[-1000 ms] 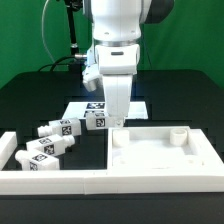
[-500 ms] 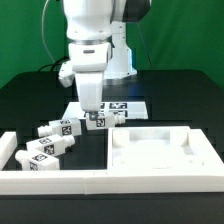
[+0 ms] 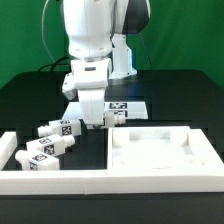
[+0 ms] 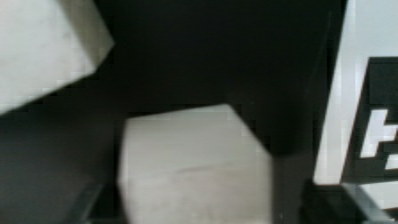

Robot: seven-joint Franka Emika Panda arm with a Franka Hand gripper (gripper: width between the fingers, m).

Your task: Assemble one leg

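My gripper (image 3: 93, 119) has come down over one leg by the marker board, and its body hides part of that leg in the exterior view. In the wrist view the leg (image 4: 196, 165) shows as a blurred white block between my dark fingers (image 4: 299, 120), which stand on either side of it. The jaws look open around it. Three more tagged legs lie on the exterior view's left: one (image 3: 60, 129) close to the gripper and two (image 3: 42, 154) near the white fence.
The large white square panel (image 3: 190, 160) with corner sockets lies at the exterior view's right. The marker board (image 3: 128, 106) lies behind the gripper. A white fence (image 3: 60, 182) runs along the front and left edges.
The arm shifted a little to the exterior view's left and came down slightly onto the leg by the marker board. The other legs have not moved.
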